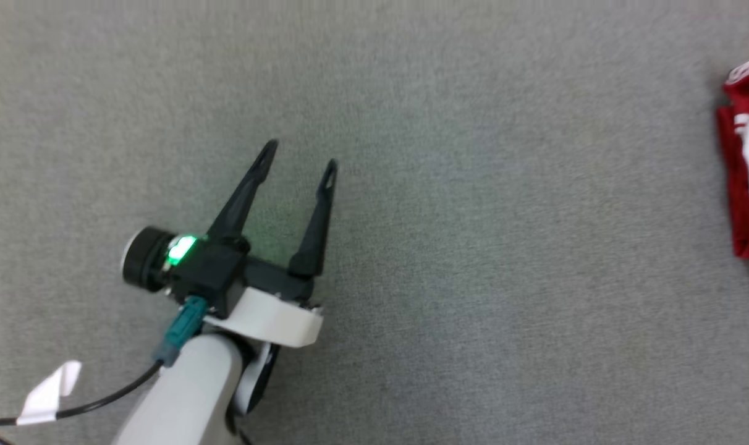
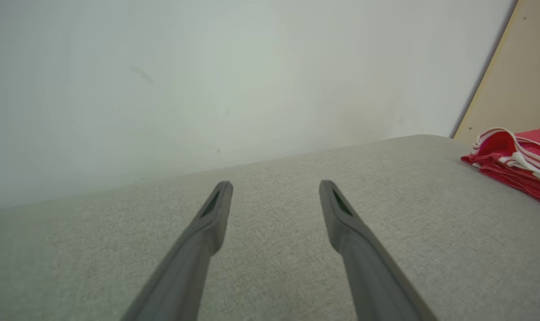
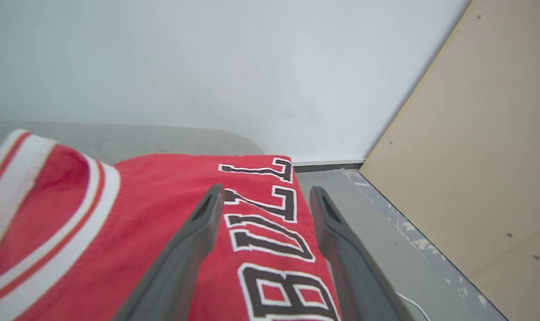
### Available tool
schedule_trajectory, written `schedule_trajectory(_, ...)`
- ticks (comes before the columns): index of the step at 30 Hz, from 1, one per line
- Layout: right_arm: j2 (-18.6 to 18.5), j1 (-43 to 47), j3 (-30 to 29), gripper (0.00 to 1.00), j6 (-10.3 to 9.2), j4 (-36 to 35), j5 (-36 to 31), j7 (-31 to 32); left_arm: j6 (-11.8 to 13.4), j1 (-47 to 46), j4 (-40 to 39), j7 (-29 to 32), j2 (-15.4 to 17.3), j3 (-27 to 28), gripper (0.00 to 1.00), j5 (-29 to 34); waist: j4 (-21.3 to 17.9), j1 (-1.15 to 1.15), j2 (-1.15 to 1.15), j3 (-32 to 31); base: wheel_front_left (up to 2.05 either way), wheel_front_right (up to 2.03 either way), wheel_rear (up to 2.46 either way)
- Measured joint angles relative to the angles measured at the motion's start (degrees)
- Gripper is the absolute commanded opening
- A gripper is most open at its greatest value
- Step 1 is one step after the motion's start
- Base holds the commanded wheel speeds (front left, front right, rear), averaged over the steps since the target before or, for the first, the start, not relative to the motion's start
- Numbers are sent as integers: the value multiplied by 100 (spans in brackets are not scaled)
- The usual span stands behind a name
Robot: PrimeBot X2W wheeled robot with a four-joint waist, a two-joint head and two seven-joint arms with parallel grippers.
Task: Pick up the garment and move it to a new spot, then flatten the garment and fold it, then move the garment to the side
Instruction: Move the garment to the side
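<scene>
Grey woven fabric covers the surface (image 1: 473,247). Red garment (image 1: 748,161) with white stripe trim lies bunched and folded at the far right edge of the head view, well apart from the left gripper (image 1: 300,156).

Left gripper: fingers spread wide, nothing between them, hanging over bare surface at lower left of the head view. A green light (image 1: 180,248) is lit on the wrist housing. A black cable with a white tape tag (image 1: 47,392) runs along the forearm.

Right wrist view: right gripper (image 3: 266,191) sits just above the garment (image 3: 141,214), fingers apart and not pinching the cloth. Black-and-white lettering shows between them. Contact with the cloth: cannot tell.

Background: pale wall (image 2: 207,67) behind the surface; tan wooden panel (image 3: 475,133) to the right.
</scene>
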Motion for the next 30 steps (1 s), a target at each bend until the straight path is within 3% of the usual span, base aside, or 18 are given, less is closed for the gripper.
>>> schedule_trajectory(7, 1311, 1246, 99, 100, 0, -1861, -374, -3, 181, 620, 205, -63, 100, 283, 100, -319, 16, -1, 0, -648, 0, 0, 0)
schedule_trajectory(13, 2030, 2088, 486, 100, 0, -3051, -464, 467, 309, 1071, 393, -158, 112, 565, 100, -636, 322, -1, 0, -1130, 0, 0, 0)
schedule_trajectory(22, 2342, 2751, 932, 100, 0, -3917, -568, 983, 386, 1564, 627, -218, 154, 904, 100, -826, 877, -1, 0, -1653, 0, 0, 0)
schedule_trajectory(30, 2444, 3333, 1037, 100, 0, -4172, -622, 1251, 224, 1983, 815, -236, 120, 838, 100, -847, 1074, -2, 0, -2244, 0, 0, 0)
